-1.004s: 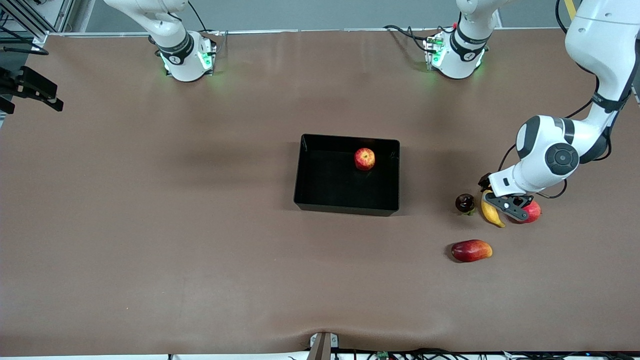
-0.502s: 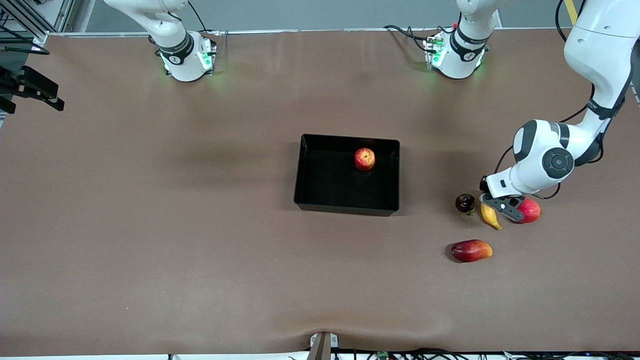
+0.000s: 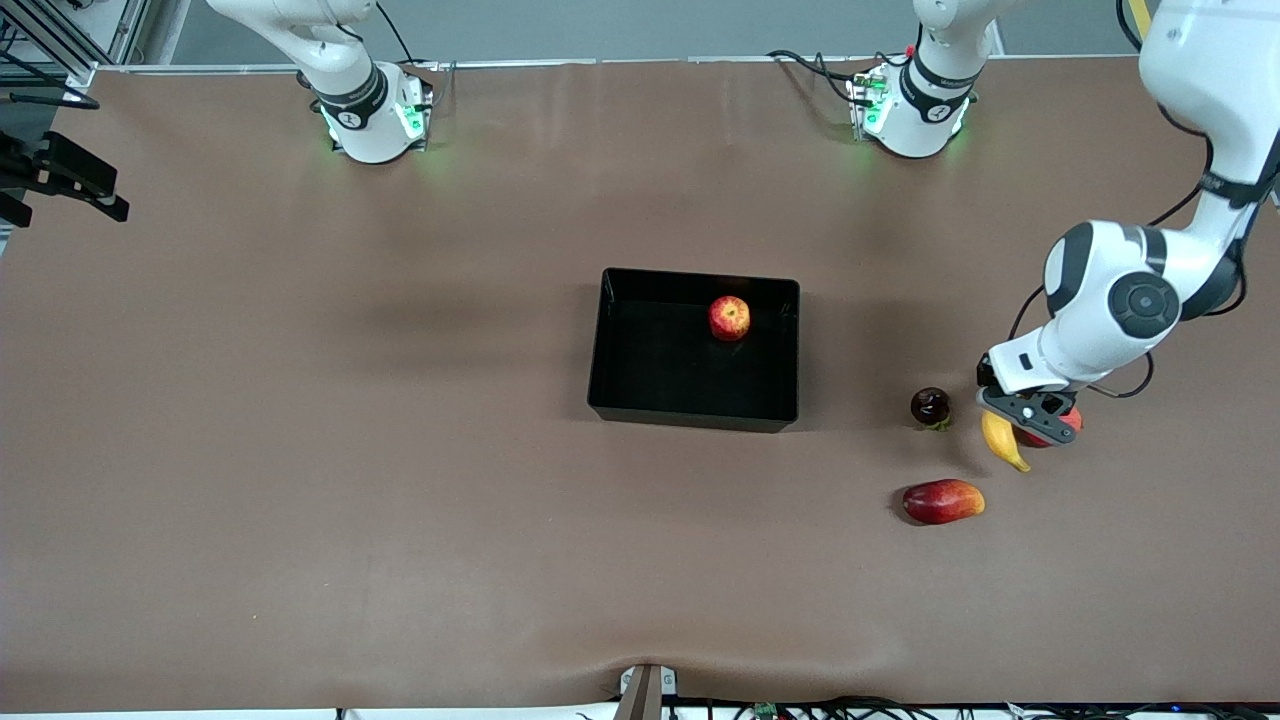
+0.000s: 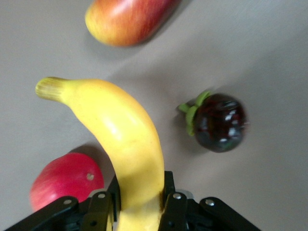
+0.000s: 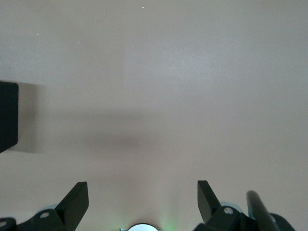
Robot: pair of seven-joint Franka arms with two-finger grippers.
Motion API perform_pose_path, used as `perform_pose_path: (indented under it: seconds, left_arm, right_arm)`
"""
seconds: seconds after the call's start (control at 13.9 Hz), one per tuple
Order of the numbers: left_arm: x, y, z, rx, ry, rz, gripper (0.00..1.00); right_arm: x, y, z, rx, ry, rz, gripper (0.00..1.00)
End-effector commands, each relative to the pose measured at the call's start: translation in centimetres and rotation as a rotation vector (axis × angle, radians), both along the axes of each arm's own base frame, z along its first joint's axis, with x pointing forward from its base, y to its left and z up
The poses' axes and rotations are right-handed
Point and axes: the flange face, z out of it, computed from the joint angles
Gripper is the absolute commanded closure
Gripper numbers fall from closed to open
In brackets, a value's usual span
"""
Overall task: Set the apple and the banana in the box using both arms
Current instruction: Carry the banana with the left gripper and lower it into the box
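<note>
Banana [image 4: 126,144]: clamped in the left end effector [image 4: 139,204], above the counter [image 3: 300,400].
Right end effector [image 5: 143,199]: wide apart, waiting.
Front view only: apple [image 3: 729,318] in box [image 3: 640,400].

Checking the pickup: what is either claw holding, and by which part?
The left claw grips the banana near one end; the right claw holds nothing.

Left gripper [image 3: 1022,424]: you see it clamped on the banana [image 3: 1003,441], over the plain red fruit [image 3: 1066,423].
Apple [image 3: 729,318]: in the box [image 3: 610,340].
Right gripper: you see it open; that arm waits.
</note>
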Motion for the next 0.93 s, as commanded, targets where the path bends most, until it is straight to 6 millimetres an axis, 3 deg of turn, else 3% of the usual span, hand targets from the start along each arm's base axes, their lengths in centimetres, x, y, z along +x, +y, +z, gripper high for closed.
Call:
perform_pose_path:
  seconds: [0.0,0.14,0.36,0.57,0.72,0.86]
  left_arm:
    - [0.0,-4.0,6.8,-0.018,0.029,0.031,1.0]
    - [0.0,-8.3,9.9,-0.036,0.079,0.112,1.0]
    - [-0.9,-15.9,11.8,-0.052,0.074,0.27,1.0]
    - [-1.5,-24.3,12.0,-0.098,0.076,0.201,1.0]
    - [-2.0,-28.3,11.2,-0.12,0.096,0.26,1.0]
    - [-4.2,-33.3,10.5,-0.117,0.104,0.254,1.0]
  right_arm:
    - [-0.4,-0.3,0.3,-0.013,0.0,0.0,0.0]
    - [-0.4,-0.2,0.3,-0.011,-0.001,0.002,0.0]
    - [-0.4,-0.2,0.3,-0.008,0.0,0.001,0.0]
    - [-0.4,-0.2,0.3,-0.008,0.0,0.001,0.0]
    - [-0.4,-0.3,0.3,-0.008,0.0,0.0,0.0]
    - [-0.4,-0.3,0.2,-0.008,0.002,0.0,0.0]
